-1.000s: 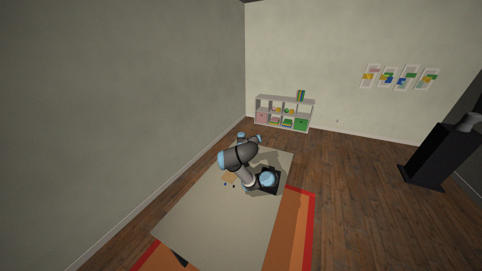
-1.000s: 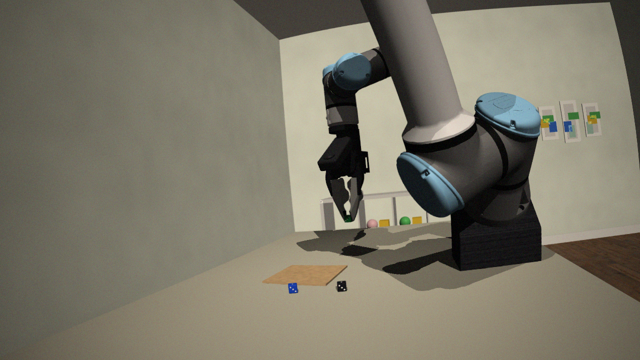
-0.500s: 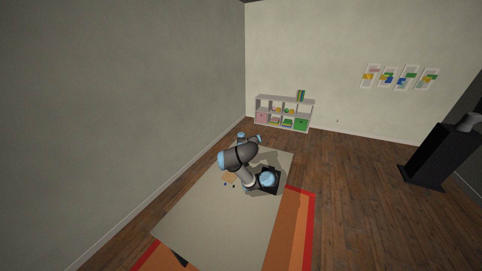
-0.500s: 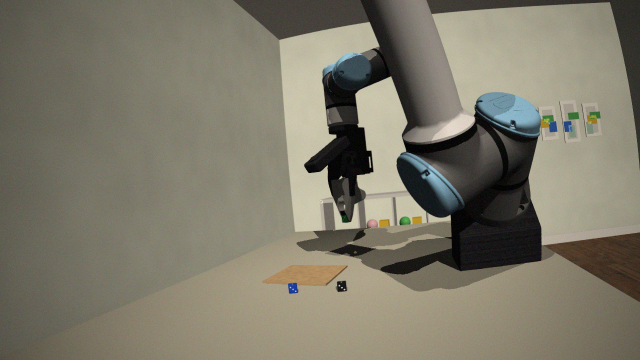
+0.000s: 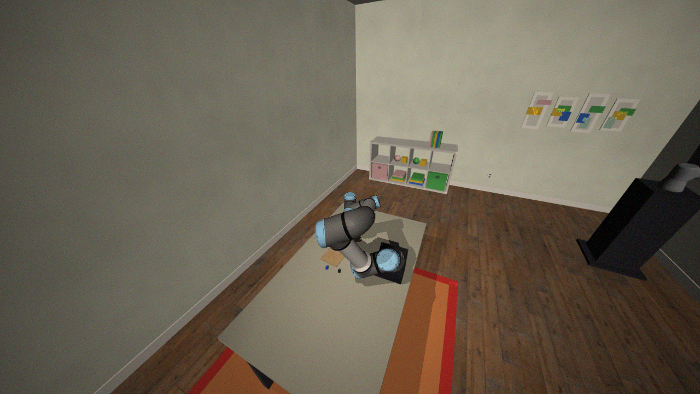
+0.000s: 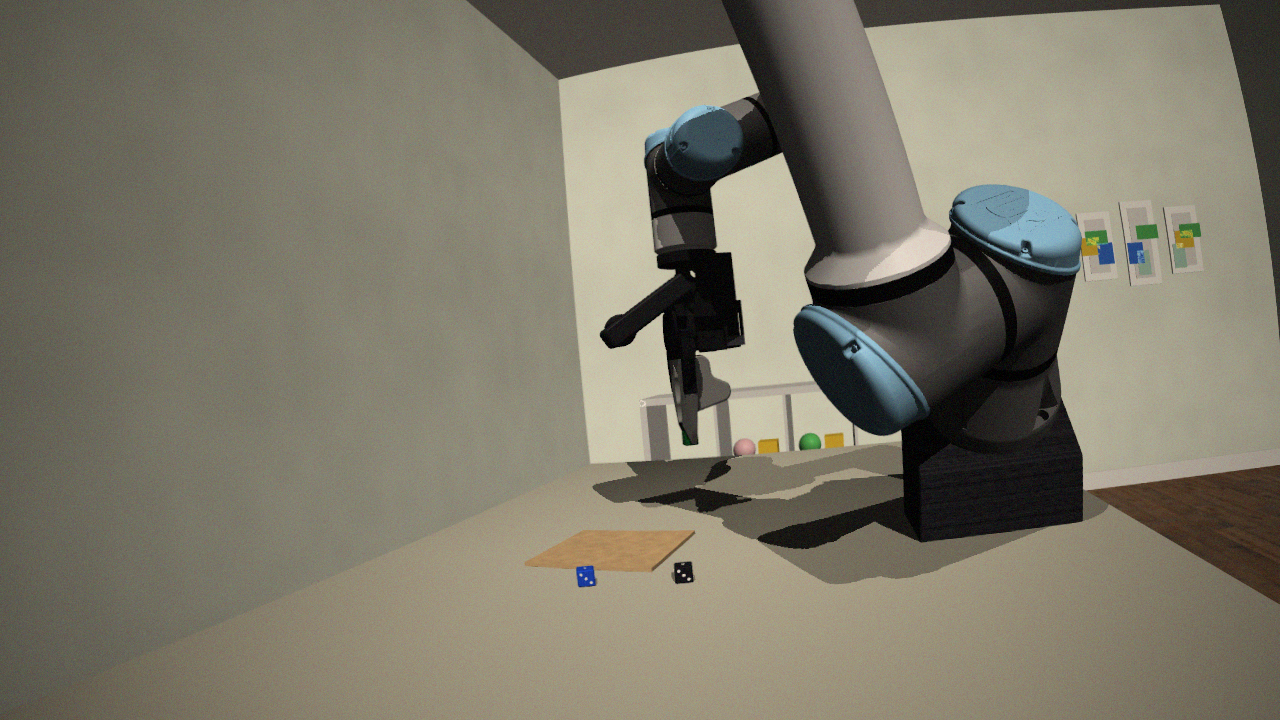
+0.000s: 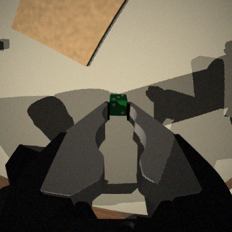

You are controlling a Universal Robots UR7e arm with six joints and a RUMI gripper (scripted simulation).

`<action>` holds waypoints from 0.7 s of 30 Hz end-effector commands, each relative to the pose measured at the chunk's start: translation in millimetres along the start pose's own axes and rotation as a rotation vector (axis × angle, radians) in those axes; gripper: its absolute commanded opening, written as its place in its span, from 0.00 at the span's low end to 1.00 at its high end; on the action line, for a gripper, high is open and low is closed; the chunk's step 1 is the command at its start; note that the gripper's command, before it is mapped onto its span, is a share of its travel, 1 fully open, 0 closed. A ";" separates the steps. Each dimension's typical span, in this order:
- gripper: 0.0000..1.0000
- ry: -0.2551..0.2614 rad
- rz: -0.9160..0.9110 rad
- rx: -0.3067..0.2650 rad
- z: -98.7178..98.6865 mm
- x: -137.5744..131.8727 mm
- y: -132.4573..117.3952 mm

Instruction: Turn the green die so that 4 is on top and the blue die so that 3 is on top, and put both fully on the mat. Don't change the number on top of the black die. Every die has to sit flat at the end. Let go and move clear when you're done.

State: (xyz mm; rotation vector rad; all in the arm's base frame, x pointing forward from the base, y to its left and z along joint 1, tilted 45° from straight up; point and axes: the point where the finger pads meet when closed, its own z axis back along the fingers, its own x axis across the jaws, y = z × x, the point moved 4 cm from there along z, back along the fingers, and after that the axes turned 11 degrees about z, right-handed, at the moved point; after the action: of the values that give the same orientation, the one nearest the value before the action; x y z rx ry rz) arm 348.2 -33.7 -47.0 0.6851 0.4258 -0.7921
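My gripper [image 6: 687,438] [image 7: 117,103] is shut on the green die [image 7: 118,105] and holds it above the table, beyond the mat in the exterior view. Its numbers are too unclear to name. The tan mat [image 5: 331,258] [image 6: 608,549] [image 7: 67,29] lies flat on the table. The blue die [image 5: 326,267] [image 6: 586,575] sits on the table just off the mat's near edge, with three pips on the side facing the exterior camera. The black die [image 5: 339,270] [image 6: 683,572] sits off the mat's near right corner, also with three pips on that side. The top numbers are hard to read.
The arm's black base block [image 5: 402,267] [image 6: 993,483] stands on the table [image 5: 313,323] [image 6: 572,653] to the right of the mat. A grey wall [image 6: 313,295] runs along the left side. A low shelf [image 5: 413,142] stands beyond the table's far end.
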 end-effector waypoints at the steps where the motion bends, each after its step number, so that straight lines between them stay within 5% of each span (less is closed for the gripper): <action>1: 0.00 -0.003 -0.174 -0.005 0.1 2.4 0.0; 21: 0.00 -0.005 -0.755 -0.004 -0.7 8.3 -4.6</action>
State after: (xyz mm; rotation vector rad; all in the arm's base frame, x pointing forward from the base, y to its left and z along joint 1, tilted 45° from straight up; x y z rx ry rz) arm 349.8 -38.4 -53.0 0.5561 0.6489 -1.3687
